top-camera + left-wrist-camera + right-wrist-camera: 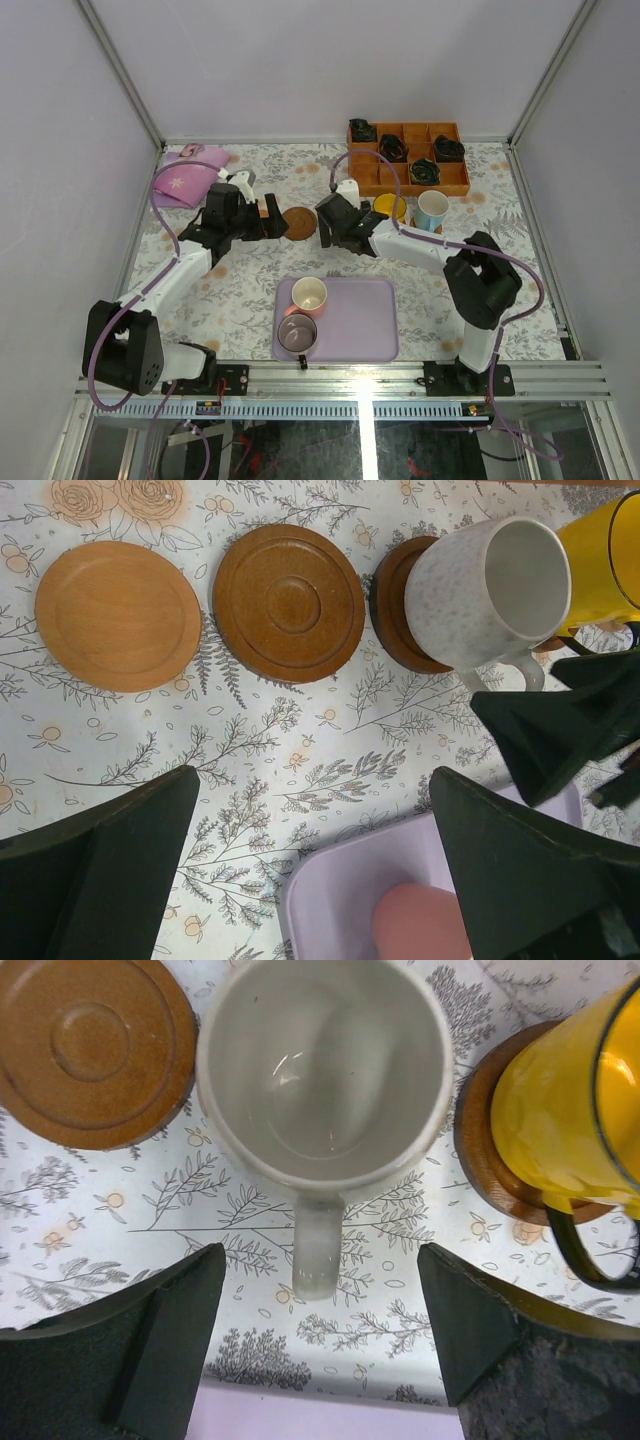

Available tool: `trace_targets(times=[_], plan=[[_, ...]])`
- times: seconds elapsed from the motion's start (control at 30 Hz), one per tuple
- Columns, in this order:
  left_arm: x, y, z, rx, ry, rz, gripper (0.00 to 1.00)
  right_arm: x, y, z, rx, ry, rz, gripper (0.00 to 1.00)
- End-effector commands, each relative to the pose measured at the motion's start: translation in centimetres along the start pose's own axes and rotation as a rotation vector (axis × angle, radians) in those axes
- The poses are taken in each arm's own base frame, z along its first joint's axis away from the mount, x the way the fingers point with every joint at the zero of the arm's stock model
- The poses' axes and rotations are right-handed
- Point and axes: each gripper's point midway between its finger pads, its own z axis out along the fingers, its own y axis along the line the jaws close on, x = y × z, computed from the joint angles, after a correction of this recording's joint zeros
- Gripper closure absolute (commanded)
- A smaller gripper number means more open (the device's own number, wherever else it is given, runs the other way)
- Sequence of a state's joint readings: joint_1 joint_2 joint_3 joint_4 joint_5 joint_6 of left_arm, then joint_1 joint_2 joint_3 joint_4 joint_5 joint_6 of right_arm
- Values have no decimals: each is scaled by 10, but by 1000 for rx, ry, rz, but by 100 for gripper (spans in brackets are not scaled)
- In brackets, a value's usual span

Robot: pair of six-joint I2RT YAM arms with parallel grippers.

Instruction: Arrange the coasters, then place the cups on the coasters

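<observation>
So the white cup (325, 1060) sits on its coaster (395, 605), next to the yellow cup (560, 1110); right gripper (320, 1310) spread, handle between the fingers, untouched; I'd back straight out, no clipping it; left gripper (315, 790) wide open too; 2 bare coasters (290, 602) free.

Nothing written could be read in any view: no text, label, brand, number or sign. The desk (300, 770) cover bore only a printed pattern of roses and leafy sprigs. The white cup (320, 1060) and the yellow cup (560, 1100) showed plain glaze, and the coasters (290, 600) showed only bare wood with turned rings.
</observation>
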State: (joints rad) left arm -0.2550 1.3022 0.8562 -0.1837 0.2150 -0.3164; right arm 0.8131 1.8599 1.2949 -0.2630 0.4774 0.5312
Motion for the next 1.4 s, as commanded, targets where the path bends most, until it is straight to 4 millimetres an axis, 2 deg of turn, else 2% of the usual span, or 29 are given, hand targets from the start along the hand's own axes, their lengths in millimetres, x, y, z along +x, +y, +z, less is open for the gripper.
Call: trace_targets(times=[0.0,0.13,0.27,0.37,0.5,0.6,0.67,0.73,0.83,1.0,1.1,1.37], plan=[[-18,-10,-11,31,-31,61,0,-49,3,-46,-61,-107,50,13],[-11,-13,-23,42,3,93,0,-59,-1,-66,-80,-135,56,12],[15,-18,-39,77,122,87,0,-77,-13,-91,-75,-203,89,11],[30,-12,-51,32,166,56,0,-87,-23,-104,-61,-251,111,11],[40,-6,-65,-20,218,46,1,-94,-32,-115,-50,-291,120,11],[47,-9,-71,-25,252,34,12,-98,-35,-121,-47,-304,119,11],[54,-14,-72,-19,264,30,26,-99,-38,-124,-43,-310,118,11],[61,-25,-74,-1,282,40,31,-101,-41,-130,-45,-318,124,11],[74,-42,-78,36,317,36,26,-98,-47,-137,-44,-323,130,11],[94,-58,-84,74,362,11,18,-92,-57,-140,-19,-323,124,10],[106,-62,-89,75,402,-9,18,-88,-57,-139,-21,-308,115,10],[123,-79,-107,126,432,-51,15,-87,-53,-139,-40,-296,117,11]])
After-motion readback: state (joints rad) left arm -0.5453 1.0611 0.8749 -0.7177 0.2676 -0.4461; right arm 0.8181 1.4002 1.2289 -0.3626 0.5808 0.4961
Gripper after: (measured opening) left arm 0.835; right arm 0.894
